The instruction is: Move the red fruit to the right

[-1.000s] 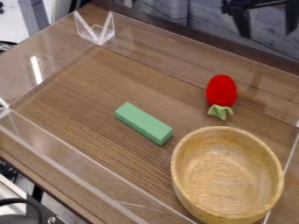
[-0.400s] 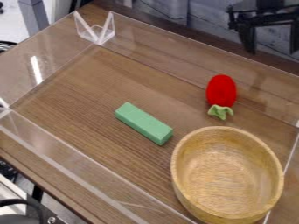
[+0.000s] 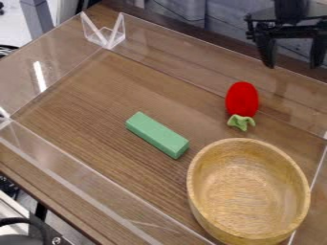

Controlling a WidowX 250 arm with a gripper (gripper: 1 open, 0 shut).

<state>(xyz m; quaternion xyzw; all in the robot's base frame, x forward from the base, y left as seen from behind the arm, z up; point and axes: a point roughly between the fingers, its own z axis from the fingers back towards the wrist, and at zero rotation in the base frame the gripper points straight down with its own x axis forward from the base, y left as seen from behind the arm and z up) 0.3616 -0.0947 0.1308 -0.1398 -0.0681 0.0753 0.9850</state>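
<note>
One small red fruit [image 3: 242,99] is what I have to shift, and it lies on the wooden table [image 3: 115,91] inside the clear-walled tray, near the right wall, with its green leafy cap pointing toward the camera. Just in front of it sits the wooden bowl [image 3: 250,196], close but not touching as far as I can tell; the green block [image 3: 156,134] lies well apart to the left.

My gripper [image 3: 293,54] hangs above and behind the fruit, toward the back of the tray, with both dark fingers spread wide and nothing between them.

As for how the fruit will handle — it looks like a matte plush toy, so I judge it light and probably soft rather than hard-shelled. That matte surface suggests a skin that isn't slippery, but the rounded, tapering body could squirt out of a pinch placed too near either end. I would take it across the widest part of the red body, fingers on its two long flanks, and leave the cap alone, since the leaves look thin and would give little purchase. Breakage seems unlikely. The worry is rolling: a nudge from one finger before the other lands could send it toward the bowl — or against the right wall, which leaves little room on that side.
</note>
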